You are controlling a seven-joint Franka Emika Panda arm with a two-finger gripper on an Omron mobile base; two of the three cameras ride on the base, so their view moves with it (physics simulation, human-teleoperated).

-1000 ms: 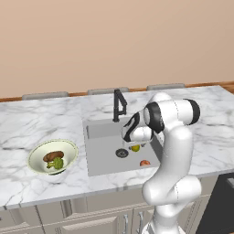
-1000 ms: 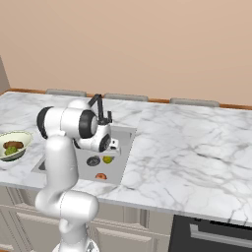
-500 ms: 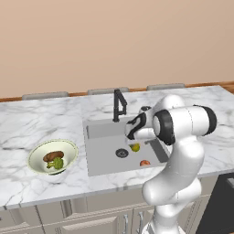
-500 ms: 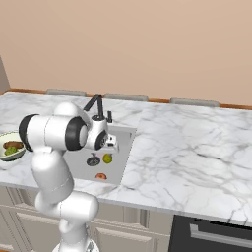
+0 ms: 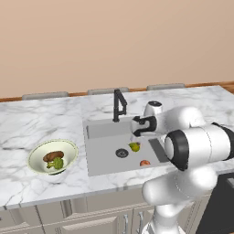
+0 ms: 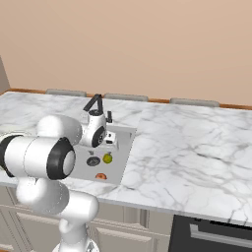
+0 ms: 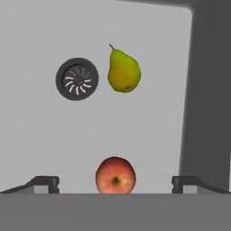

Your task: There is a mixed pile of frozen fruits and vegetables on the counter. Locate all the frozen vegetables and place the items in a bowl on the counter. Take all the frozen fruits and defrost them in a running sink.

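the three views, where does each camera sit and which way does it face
Left base view: behind the arm to its left, looking forward and down on the counter, bowl and sink; the white arm rises at lower right.
Right base view: behind to the right, facing the same counter; the arm rises at lower left.
Hand view: on the hand, looking down into the sink at the drain; the claw fingertips show.
All share the pear and apple.

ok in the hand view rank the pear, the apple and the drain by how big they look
1. Pear, the tallest.
2 and 3. Drain and apple look about alike, too close to rank; the apple's lower part is cut off at the bottom of the view.
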